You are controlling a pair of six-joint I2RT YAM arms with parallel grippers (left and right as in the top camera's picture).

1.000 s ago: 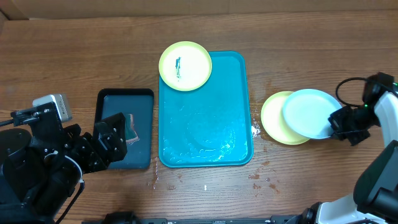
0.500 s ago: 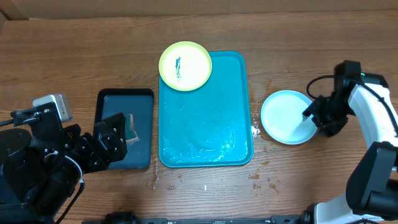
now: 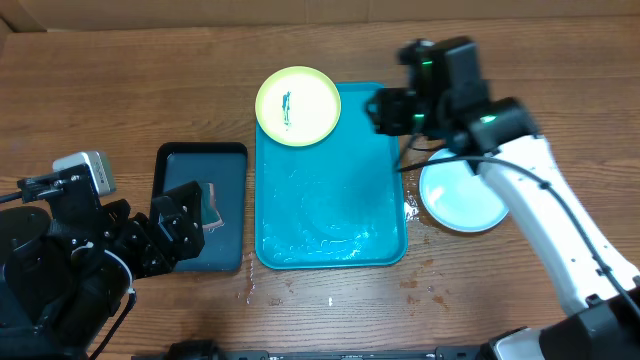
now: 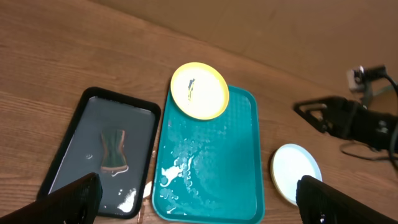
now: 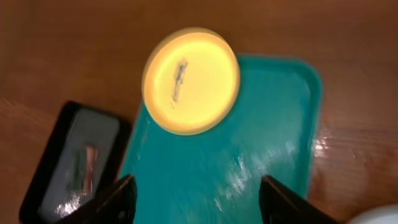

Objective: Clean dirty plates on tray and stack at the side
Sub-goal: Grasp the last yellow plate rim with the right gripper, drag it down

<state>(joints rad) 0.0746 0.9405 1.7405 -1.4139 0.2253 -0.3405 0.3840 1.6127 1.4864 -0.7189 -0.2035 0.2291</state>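
Note:
A yellow-green-rimmed plate (image 3: 298,105) with a dark teal smear lies on the far left corner of the turquoise tray (image 3: 330,215). Right of the tray, a light blue plate (image 3: 465,195) sits stacked on another yellow-green plate, of which only a rim sliver shows. My right gripper (image 3: 382,110) hovers open and empty over the tray's far right part, facing the smeared plate (image 5: 191,81). The left gripper (image 3: 192,225) is wide open over the black tray, holding nothing. From the left wrist I see the smeared plate (image 4: 199,90), the tray (image 4: 214,168) and the stack (image 4: 297,174).
A black tray (image 3: 200,160) with shallow water and a sponge (image 3: 212,208) lies left of the turquoise tray. Water films the turquoise tray and droplets dot the wood near its front and right edges. The right arm (image 4: 348,121) reaches across above the stack.
My right gripper let go of the light blue plate on the yellow-green plate at the right, opened, then swung left and away over the tray. The left arm stayed put.

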